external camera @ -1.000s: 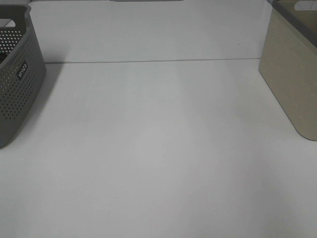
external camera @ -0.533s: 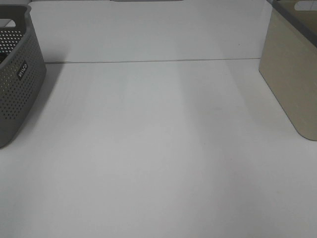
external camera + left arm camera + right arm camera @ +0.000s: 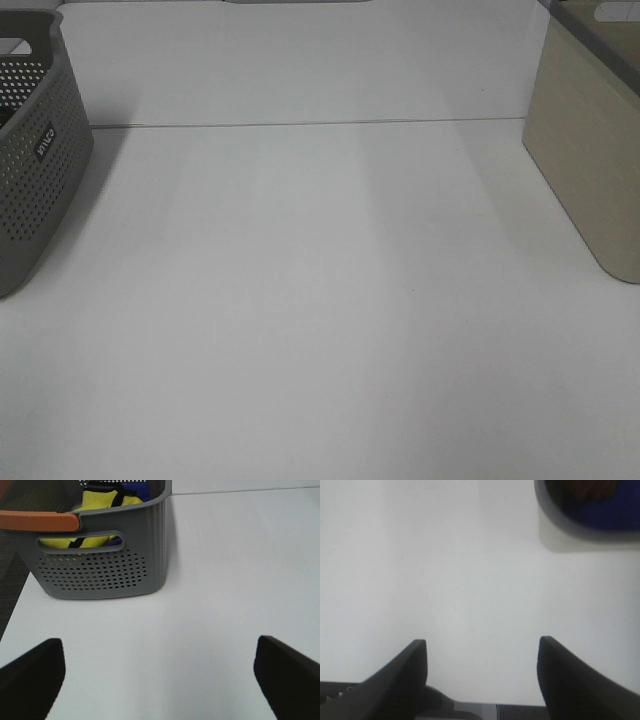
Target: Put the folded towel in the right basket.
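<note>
2 grippers (image 3: 160, 680) (image 3: 482, 675) agape, empty | yellow cloth (image 3: 102, 502) only left-wrist-visible

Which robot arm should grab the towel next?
Probably the left. Its end effector is open and faces the grey basket, where yellow cloth shows. No towel lies on the table. The right end effector is open too.

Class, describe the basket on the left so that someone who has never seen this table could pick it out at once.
Start at the white table and follow it to its left edge. The basket there is dark grey plastic. Unlike the smooth beige basket on the right, its wall is dotted with small holes.
</note>
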You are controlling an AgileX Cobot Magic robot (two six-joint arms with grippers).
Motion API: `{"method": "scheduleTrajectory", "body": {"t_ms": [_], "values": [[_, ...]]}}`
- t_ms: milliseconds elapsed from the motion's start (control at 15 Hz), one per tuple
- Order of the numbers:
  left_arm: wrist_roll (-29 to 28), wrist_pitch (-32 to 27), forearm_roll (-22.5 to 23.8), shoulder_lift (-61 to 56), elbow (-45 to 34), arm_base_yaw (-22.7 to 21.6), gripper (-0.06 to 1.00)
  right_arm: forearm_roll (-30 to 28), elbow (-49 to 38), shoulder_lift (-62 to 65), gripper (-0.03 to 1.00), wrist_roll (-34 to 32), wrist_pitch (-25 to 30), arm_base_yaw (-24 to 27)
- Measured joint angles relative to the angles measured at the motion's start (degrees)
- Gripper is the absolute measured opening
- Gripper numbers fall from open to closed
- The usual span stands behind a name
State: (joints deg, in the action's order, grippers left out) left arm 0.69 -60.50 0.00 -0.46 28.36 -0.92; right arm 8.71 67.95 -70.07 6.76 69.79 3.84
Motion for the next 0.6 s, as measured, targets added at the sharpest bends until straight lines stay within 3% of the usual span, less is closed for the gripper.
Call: {"method": "scheduleTrajectory", "body": {"t_ms": [133, 600], "values": [[0.0, 0.0, 0.0, 0.0, 0.0, 0.0, 0.97, -0.1, -15.2, 11.9, 0.61, 0.0, -0.2, 0.0], [0.0, 0.0, 0.0, 0.0, 0.0, 0.0, 0.97, -1.5, -35.6, 41.1, 0.61, 0.0, -3.8, 0.0]]}}
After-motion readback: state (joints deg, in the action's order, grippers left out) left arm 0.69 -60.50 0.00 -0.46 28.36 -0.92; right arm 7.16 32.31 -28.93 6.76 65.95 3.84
